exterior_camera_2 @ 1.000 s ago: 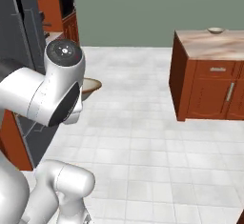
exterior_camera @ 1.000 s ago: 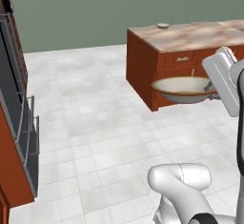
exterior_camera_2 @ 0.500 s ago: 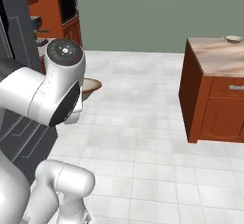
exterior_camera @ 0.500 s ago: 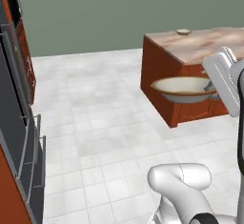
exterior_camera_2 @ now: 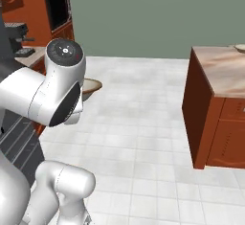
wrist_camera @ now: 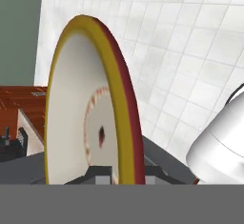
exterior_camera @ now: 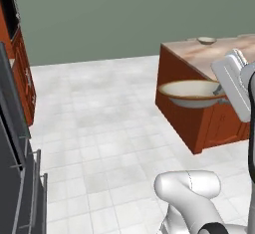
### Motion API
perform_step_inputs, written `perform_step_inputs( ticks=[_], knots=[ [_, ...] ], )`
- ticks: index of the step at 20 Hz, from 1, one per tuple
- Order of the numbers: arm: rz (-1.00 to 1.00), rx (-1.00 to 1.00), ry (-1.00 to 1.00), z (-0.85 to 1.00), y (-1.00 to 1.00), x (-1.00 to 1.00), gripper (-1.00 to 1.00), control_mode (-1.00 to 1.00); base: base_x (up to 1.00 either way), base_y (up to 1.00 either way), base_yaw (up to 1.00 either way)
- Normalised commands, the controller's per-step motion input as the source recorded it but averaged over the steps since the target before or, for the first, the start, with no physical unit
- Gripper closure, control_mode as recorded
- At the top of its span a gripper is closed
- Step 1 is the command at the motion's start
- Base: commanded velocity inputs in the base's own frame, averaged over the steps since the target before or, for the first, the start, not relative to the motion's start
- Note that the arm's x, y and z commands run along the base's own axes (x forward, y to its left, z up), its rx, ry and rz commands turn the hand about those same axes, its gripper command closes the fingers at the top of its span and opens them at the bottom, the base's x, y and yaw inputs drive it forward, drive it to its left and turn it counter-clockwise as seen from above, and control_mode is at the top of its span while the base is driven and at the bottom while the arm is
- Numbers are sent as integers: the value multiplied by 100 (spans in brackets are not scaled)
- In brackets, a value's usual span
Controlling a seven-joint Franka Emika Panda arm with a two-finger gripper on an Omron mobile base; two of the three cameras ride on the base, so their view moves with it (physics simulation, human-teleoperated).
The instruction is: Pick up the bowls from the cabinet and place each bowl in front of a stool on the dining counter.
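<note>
My pincer [wrist_camera: 121, 173] is clamped on the rim of a bowl [exterior_camera: 191, 93], carrying it above the floor beside the dining counter [exterior_camera: 209, 58], where a second bowl [exterior_camera: 206, 40] sits at the far end.

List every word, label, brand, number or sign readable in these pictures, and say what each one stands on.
None: no readable text anywhere. The held bowl, the second bowl on the dining counter and the cabinet fronts are plain. The arm's round joint cap carries small marks, too blurred to read.
</note>
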Motion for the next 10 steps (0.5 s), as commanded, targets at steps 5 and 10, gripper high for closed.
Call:
perform_step_inputs(
  ticks=[5, 10],
  knots=[
    [0, 0, 0, 0, 0, 0, 100, 100, 100, 4, 0],
    [0, 0, 0, 0, 0, 0, 100, 100, 100, 4, 0]
  ],
)
